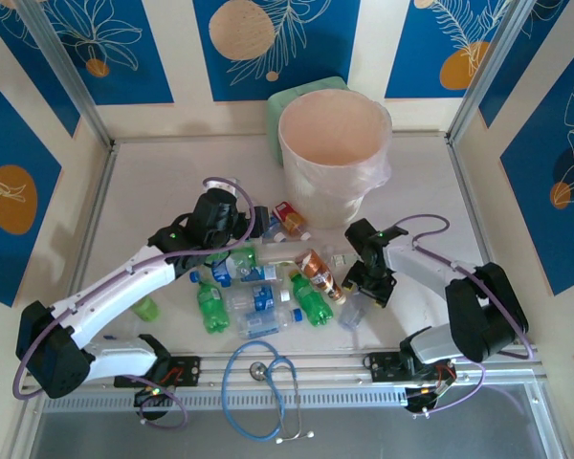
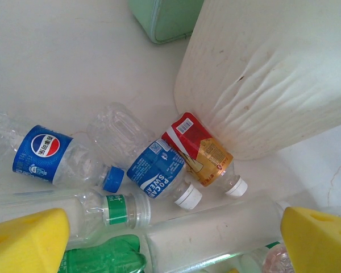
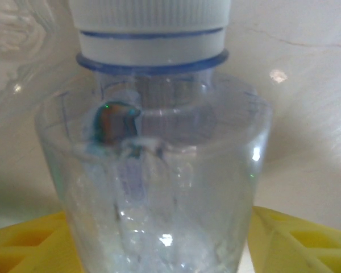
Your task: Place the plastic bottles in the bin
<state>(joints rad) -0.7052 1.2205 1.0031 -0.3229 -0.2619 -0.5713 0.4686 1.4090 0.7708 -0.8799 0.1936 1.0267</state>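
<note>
Bottles [image 1: 258,282] lay scattered on the table [image 1: 153,182] between the two arms, none visible inside the bin [image 1: 335,143], which stood upright at the far side with a pale green box [image 1: 297,94] behind it. A stethoscope [image 1: 263,382] lay at the near edge.

The left end effector [image 2: 173,242] hung over the far side of the pile with its yellow pads [image 2: 25,242] spread wide and gripping nothing; a clear bottle [image 2: 216,233] and a green bottle [image 2: 102,259] lay below the gap. Beyond them a Pepsi-labelled bottle [image 2: 42,153], a Pocari Sweat bottle [image 2: 156,170] and a red-and-orange-labelled bottle [image 2: 199,151] lay on their sides, the last just beside the bin's wall.

The right end effector [image 3: 165,244] straddled a clear bottle with a white cap [image 3: 159,187] at the right side of the pile. Its pads [image 3: 301,242] sat close at the bottle's sides, though whether they pressed on it could not be told.
</note>
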